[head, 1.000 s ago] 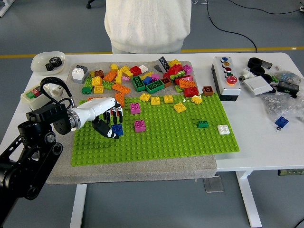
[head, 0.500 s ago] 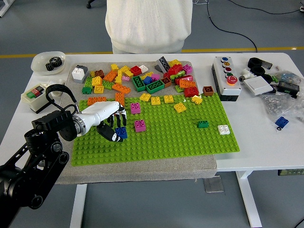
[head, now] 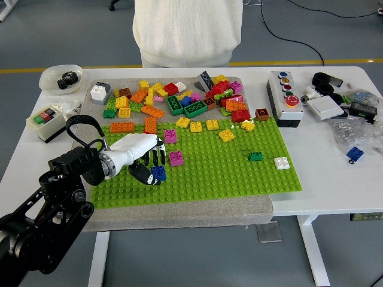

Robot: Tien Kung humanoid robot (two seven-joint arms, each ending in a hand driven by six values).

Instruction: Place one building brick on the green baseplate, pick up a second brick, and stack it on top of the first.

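Observation:
My left hand (head: 151,165) hovers over the left part of the green baseplate (head: 227,173), its fingers curled around a blue brick (head: 158,173) that sits low against the plate. Right beside it, on the plate, stand a magenta brick (head: 176,158) and another magenta brick (head: 170,136) farther back. A small green brick (head: 255,156) and a white brick (head: 281,162) rest on the plate's right side. My right hand is out of view.
A heap of loose coloured bricks (head: 185,98) lies along the plate's far edge. A person in a white top (head: 182,30) stands behind the table. A button box (head: 284,95) and clutter are at the right, a bowl of gears (head: 60,78) and a small switch box (head: 45,119) at the left.
My left hand has shifted right and toward the near edge over the baseplate, carrying the blue brick with it. Nothing else has moved.

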